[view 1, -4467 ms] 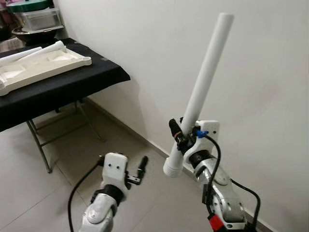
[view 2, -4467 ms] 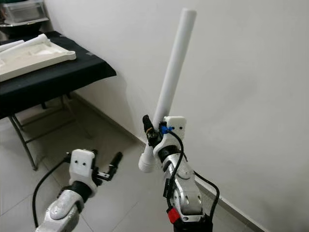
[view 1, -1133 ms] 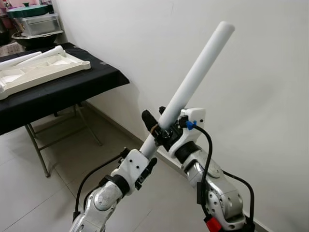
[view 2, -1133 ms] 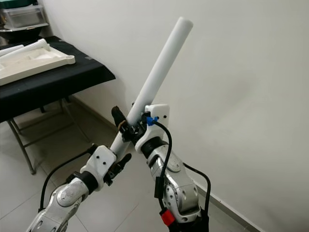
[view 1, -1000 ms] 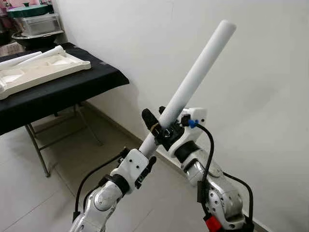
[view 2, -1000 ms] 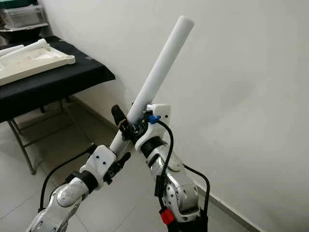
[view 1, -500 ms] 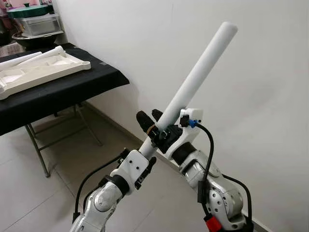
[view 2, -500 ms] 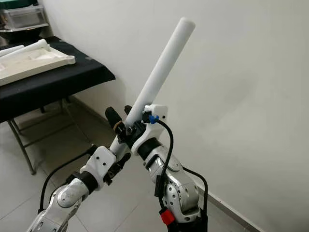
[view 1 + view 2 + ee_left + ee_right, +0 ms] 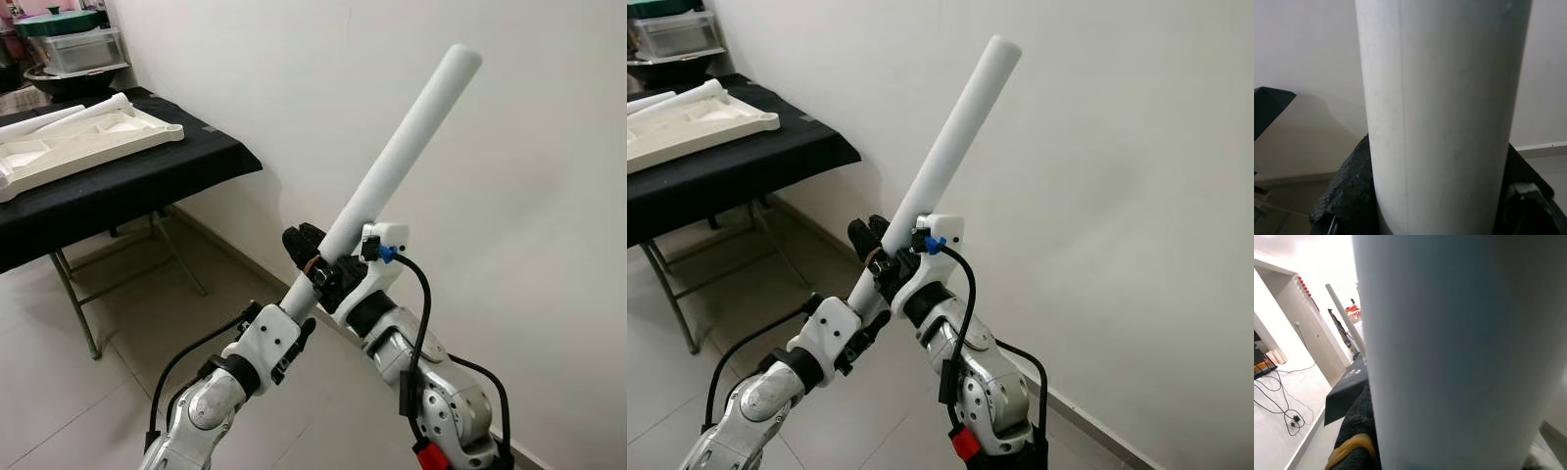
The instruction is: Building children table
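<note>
Leg (image 9: pixel 397 159) first: a long, smooth white cylinder, matte and plastic-looking, held aloft on a slant with its upper end near the pale wall and its lower end down between both arms. The left pincer (image 9: pixel 290 325) is clenched on the bottom section, its black foam-like pads (image 9: pixel 1344 196) pressing either side of the tube in the left wrist view. The right pincer (image 9: pixel 315 258) sits just above it with its 2 black fingers around the shaft, but I cannot tell whether they press the tube or merely frame it. Holding at 2 adjacent spots low on the shaft likely steadies a top-heavy piece, and may be a handover from one arm to the other.

To the robot's left stands a desk (image 9: pixel 147 181) draped in black cloth on folding metal legs. On it lies the cream tabletop (image 9: pixel 73 147), moulded with ribs and rounded corners, underside up, and another white leg (image 9: pixel 59 111) rests across it. This seems the place where the held leg must go, so the assembly looks unfinished.
</note>
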### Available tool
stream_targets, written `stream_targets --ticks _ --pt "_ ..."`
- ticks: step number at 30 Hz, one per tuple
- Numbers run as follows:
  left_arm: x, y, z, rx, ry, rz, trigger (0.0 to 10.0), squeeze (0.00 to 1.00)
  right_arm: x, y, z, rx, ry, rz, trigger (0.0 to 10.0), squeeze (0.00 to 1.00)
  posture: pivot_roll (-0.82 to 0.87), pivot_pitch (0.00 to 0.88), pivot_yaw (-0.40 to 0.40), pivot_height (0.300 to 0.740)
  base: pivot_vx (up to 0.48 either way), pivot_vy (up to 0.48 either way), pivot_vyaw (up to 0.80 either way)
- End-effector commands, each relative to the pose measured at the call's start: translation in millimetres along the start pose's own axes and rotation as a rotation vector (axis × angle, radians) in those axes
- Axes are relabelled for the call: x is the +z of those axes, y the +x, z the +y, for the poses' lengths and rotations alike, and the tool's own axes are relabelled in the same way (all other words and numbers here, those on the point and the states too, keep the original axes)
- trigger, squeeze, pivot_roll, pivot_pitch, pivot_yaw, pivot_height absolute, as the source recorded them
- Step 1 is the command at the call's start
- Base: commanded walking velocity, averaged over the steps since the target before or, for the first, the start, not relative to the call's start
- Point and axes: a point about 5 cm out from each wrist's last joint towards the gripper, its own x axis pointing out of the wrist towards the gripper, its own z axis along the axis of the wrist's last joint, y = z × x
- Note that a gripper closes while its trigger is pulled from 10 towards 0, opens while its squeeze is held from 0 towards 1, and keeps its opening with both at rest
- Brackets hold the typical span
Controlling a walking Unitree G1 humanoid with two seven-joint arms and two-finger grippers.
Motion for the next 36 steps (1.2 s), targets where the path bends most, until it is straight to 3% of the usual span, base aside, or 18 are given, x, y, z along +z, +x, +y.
stream_targets --ticks 1,9,10,19,20,26,29,31,36 --pt "2 0.4 -3.4 -0.031 0.043 -0.017 10.0 0.0 -8 1.0 8.2 0.034 0.015 0.036 0.0 0.0 0.02 0.038 -0.012 0.74 0.0 0.0 0.0" --pt "-1 -1.1 -8.7 -0.034 -0.027 0.005 10.0 0.0 -5 3.1 5.0 0.016 0.007 0.024 0.0 0.0 0.01 0.035 -0.008 0.74 0.0 0.0 0.0" --pt "-1 -2.1 -10.8 -0.06 -0.062 -0.009 10.0 1.0 -5 3.3 4.7 0.014 0.012 0.02 0.0 0.0 0.01 0.037 -0.011 0.74 0.0 0.0 0.0" --pt "-7 -4.7 -7.2 -0.029 -0.043 0.039 10.0 1.0 -3 3.3 1.2 -0.005 -0.005 0.007 0.0 0.0 0.02 0.036 -0.008 0.74 0.0 0.0 0.0" --pt "-10 -5.6 -2.8 0.003 -0.027 0.055 10.0 0.0 -2 3.4 -0.6 -0.014 -0.005 0.002 0.0 0.0 0.02 0.036 -0.009 0.74 0.0 0.0 0.0" --pt "-18 -10.7 10.9 0.101 0.026 0.095 10.0 0.0 3 4.1 -11.5 -0.08 -0.036 -0.026 0.0 0.0 0.02 0.037 -0.008 0.74 0.0 0.0 0.0" --pt "-17 -13.4 17.5 0.151 0.039 0.086 10.0 0.0 5 3.5 -25.5 -0.174 -0.093 -0.037 0.0 0.0 0.02 0.033 -0.013 0.74 0.0 0.0 0.0" --pt "-16 -14.4 17.2 0.157 0.038 0.085 10.0 0.0 7 1.4 -37.2 -0.277 -0.174 -0.048 0.0 0.0 0.02 0.029 -0.013 0.74 0.0 0.0 0.0" --pt "-15 -16.2 4.5 0.101 -0.014 0.083 10.0 0.0 12 -5.4 -58.3 -0.439 -0.261 -0.073 0.0 0.0 0.02 0.023 -0.013 0.74 0.0 0.0 0.0"
